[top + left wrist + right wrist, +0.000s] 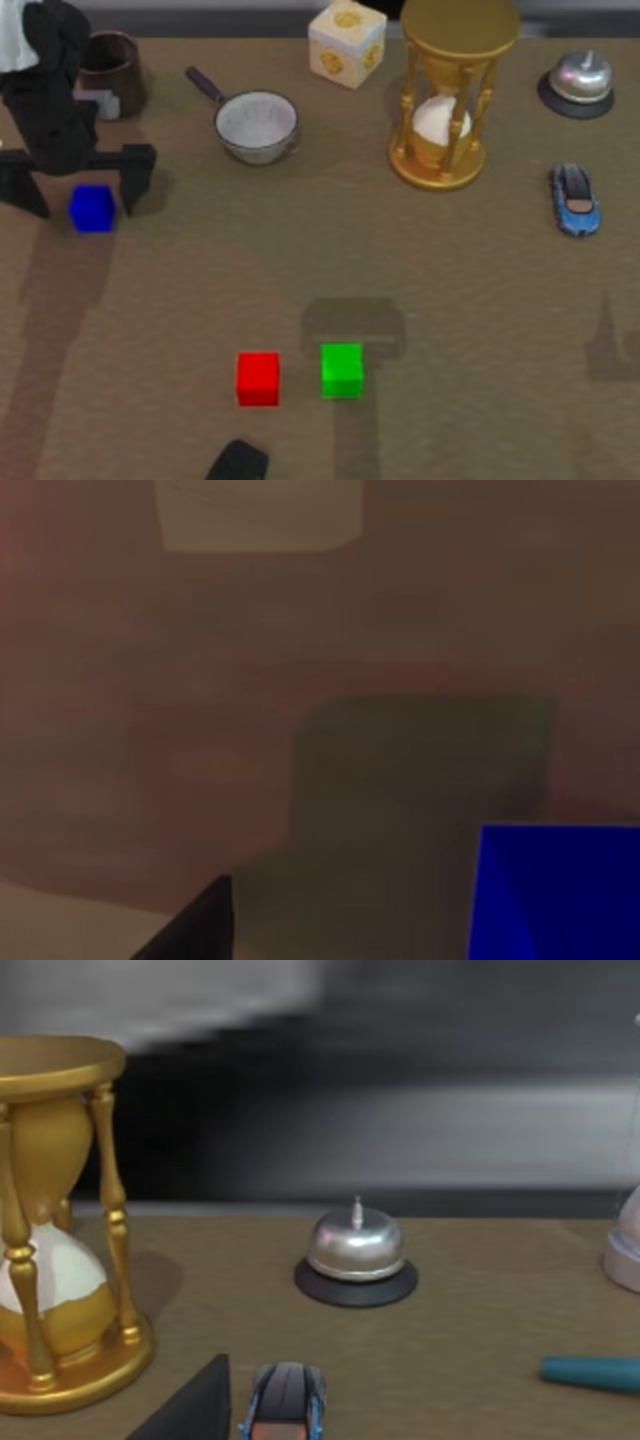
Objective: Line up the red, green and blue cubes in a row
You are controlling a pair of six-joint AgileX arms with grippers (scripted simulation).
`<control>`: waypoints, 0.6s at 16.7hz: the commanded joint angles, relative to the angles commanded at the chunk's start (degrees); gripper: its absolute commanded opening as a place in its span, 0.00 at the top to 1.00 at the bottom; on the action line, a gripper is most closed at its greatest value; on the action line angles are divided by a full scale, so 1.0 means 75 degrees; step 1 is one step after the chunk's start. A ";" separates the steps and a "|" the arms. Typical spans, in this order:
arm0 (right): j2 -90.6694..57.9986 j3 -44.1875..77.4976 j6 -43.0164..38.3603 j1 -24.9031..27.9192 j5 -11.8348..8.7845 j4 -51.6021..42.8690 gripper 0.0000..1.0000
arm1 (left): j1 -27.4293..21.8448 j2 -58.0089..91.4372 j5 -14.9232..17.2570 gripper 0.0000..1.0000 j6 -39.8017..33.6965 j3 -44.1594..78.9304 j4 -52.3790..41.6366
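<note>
The blue cube (92, 209) rests on the table at the far left, and it fills a corner of the left wrist view (555, 895). My left gripper (82, 198) hangs over it, open, with one dark finger (136, 176) to the cube's right and the other (28, 192) to its left. A single fingertip (208, 925) shows in the left wrist view, apart from the cube. The red cube (258, 378) and the green cube (342, 369) sit side by side near the front middle, a small gap between them. My right arm is out of the top view; its wrist view shows one fingertip (205, 1402) set wide, beside a toy car (285, 1400).
Along the back stand a brown cup (110, 70), a metal saucepan (256, 124), a cream cube with gold emblems (346, 42), a gold hourglass (447, 95) and a call bell (580, 82). The blue toy car (574, 200) lies at the right. A dark rounded thing (238, 462) sits at the front edge.
</note>
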State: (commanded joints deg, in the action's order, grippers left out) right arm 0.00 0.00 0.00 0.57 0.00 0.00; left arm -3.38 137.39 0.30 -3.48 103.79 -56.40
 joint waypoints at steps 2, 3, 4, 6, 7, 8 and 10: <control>0.0000 0.0000 0.0000 0.0000 0.0000 0.0000 0.00 | 0.0000 0.0000 0.0000 0.45 0.0000 0.0000 0.0000; 0.0000 0.0000 0.0000 0.0000 0.0000 0.0000 0.00 | 0.0000 0.0000 0.0000 0.53 0.0000 0.0000 0.0000; 0.0000 0.0000 0.0000 0.0000 0.0000 0.0000 0.00 | 0.0000 0.0000 0.0000 0.60 0.0000 0.0000 0.0000; 0.0000 0.0000 0.0000 0.0000 0.0000 0.0000 0.00 | 0.0000 0.0000 0.0000 0.75 0.0000 0.0000 0.0000; 0.0000 0.0000 0.0000 0.0000 0.0000 0.0000 0.00 | 0.0000 0.0000 0.0000 0.83 0.0000 0.0000 0.0000; 0.0000 0.0000 0.0000 0.0000 0.0000 0.0000 0.00 | 0.0000 0.0000 0.0000 0.90 0.0000 0.0000 0.0000; 0.0000 0.0000 0.0000 0.0000 0.0000 0.0000 0.00 | 0.0000 0.0000 0.0000 1.00 0.0000 0.0000 0.0000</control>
State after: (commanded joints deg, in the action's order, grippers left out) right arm 0.00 0.00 0.00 0.57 0.00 0.00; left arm -3.38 137.39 0.30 -3.48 103.79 -56.40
